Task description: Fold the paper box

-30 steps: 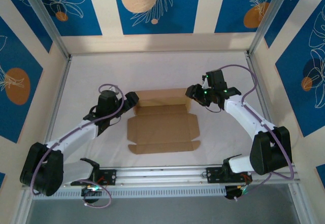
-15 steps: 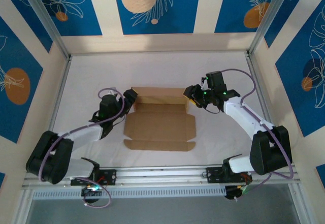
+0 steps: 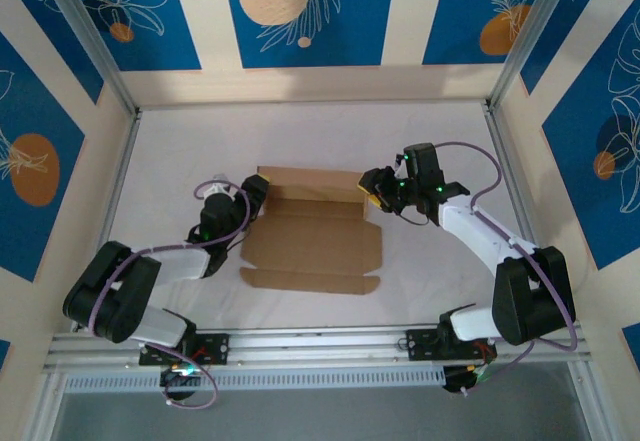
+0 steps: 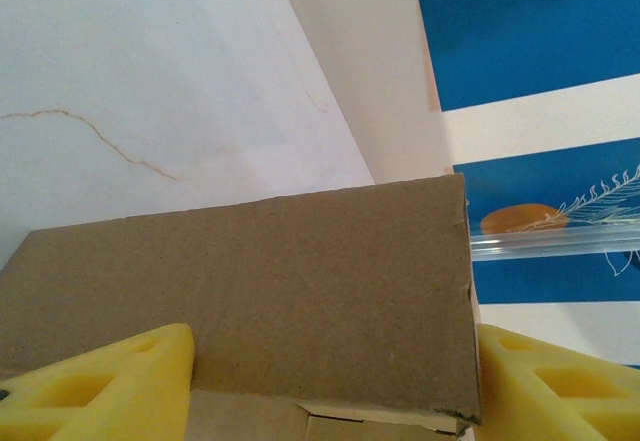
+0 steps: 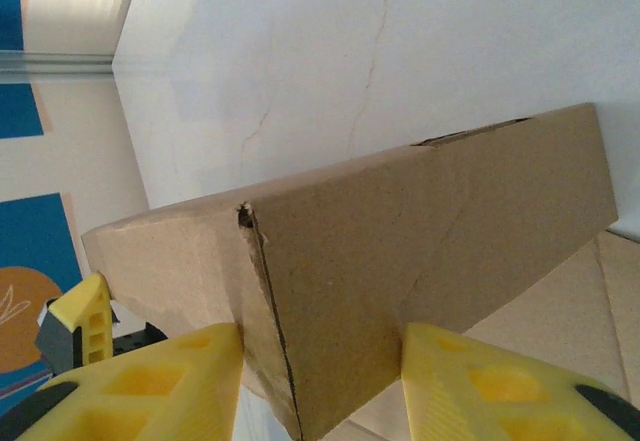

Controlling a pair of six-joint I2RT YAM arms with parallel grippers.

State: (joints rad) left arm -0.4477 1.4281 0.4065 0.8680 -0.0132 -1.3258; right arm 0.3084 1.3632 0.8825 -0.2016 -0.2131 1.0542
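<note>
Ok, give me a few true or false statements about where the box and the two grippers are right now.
1. The paper box lies open on the table. True.
2. The left gripper is at the box's near edge. False: it is at the far left corner.
3. The right gripper is at the box's far right corner. True.
4. The right gripper's fingers are black. False: they are yellow, with cardboard between them.
</note>
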